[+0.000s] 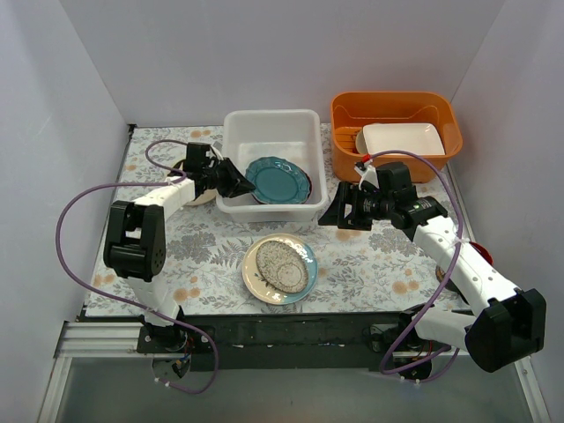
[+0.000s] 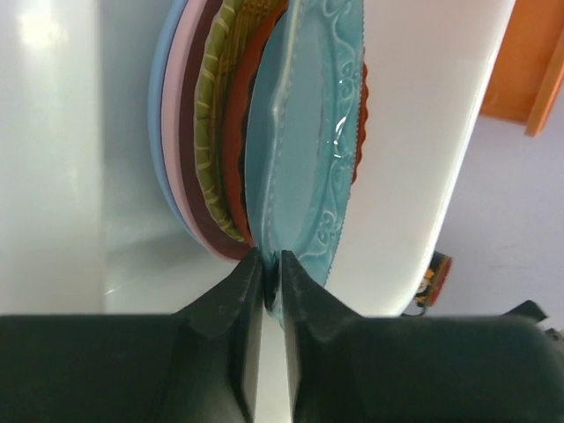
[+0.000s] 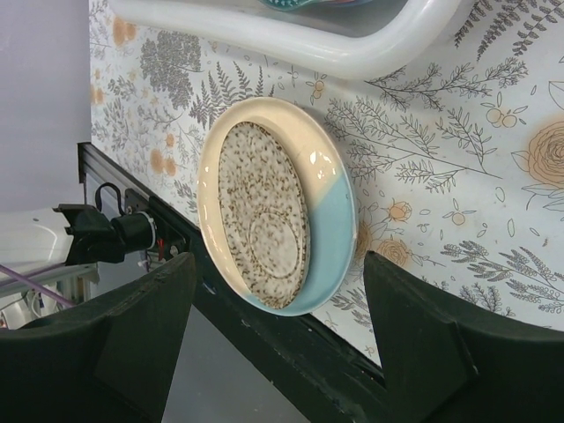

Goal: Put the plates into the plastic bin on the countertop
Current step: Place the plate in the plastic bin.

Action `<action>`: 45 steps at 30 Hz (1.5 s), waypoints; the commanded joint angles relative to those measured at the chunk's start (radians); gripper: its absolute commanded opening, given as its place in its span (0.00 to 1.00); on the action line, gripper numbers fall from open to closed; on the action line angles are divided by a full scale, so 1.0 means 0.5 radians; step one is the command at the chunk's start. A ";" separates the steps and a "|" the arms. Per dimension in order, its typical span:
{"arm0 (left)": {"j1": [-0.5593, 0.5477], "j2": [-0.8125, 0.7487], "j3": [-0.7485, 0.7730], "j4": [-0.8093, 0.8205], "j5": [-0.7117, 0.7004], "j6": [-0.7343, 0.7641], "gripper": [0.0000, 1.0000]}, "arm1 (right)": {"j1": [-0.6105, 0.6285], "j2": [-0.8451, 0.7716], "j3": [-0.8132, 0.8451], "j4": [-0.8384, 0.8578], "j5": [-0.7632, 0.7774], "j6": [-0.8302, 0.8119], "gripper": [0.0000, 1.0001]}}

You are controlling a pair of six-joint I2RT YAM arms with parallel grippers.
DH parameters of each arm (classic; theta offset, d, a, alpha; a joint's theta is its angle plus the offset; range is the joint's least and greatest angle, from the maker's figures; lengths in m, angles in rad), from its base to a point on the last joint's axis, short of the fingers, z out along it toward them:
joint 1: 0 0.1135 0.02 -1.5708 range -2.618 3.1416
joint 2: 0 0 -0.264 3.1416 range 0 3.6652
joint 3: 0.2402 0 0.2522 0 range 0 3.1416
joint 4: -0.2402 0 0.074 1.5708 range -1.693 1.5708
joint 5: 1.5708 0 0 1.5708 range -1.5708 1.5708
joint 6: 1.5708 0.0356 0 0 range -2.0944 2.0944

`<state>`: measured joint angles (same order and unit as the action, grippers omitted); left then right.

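The white plastic bin (image 1: pixel 269 123) stands at the back middle of the countertop (image 1: pixel 370 264). A teal plate (image 1: pixel 278 180) lies inside it on top of a stack. My left gripper (image 1: pixel 238 182) reaches over the bin's left wall and is shut on that plate's near rim. The left wrist view shows the teal plate (image 2: pixel 308 132) pinched by the gripper (image 2: pixel 272 271), with red-brown, woven yellow (image 2: pixel 216 115), pink and light blue plates behind it. A speckled plate on top of a cream-and-blue one (image 1: pixel 279 269) lies in front of the bin. My right gripper (image 1: pixel 339 210) hovers open to its right, empty (image 3: pixel 280 264).
An orange tub (image 1: pixel 397 110) at the back right holds a white rectangular dish (image 1: pixel 403 139). A cream plate (image 1: pixel 201 196) lies partly hidden under my left arm. A small red thing (image 1: pixel 481 254) peeks from behind my right arm. The table's black front rail (image 1: pixel 291 330) runs just below the speckled plate.
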<state>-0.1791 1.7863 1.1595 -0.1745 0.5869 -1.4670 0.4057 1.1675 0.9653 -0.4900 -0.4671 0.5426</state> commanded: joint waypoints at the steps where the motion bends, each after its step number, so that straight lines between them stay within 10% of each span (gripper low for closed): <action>1: -0.004 0.032 0.068 -0.323 -0.204 0.136 0.21 | -0.008 -0.037 -0.004 0.075 -0.035 -0.024 0.84; 14: -0.004 -0.182 0.335 -0.639 -0.548 0.252 0.97 | -0.011 -0.068 -0.007 0.075 -0.035 -0.015 0.84; 25: -0.007 -0.274 0.715 -0.881 -0.585 0.295 0.98 | -0.011 -0.074 -0.007 0.075 -0.041 -0.012 0.84; 45: 0.199 -0.327 0.482 -0.909 -0.972 0.446 0.98 | -0.014 -0.102 -0.059 0.075 -0.038 -0.018 0.84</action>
<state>-0.0772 1.6375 1.4441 -0.6495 0.1001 -1.2743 0.4049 1.1397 0.9428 -0.4885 -0.4747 0.5438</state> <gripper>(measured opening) 0.981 0.842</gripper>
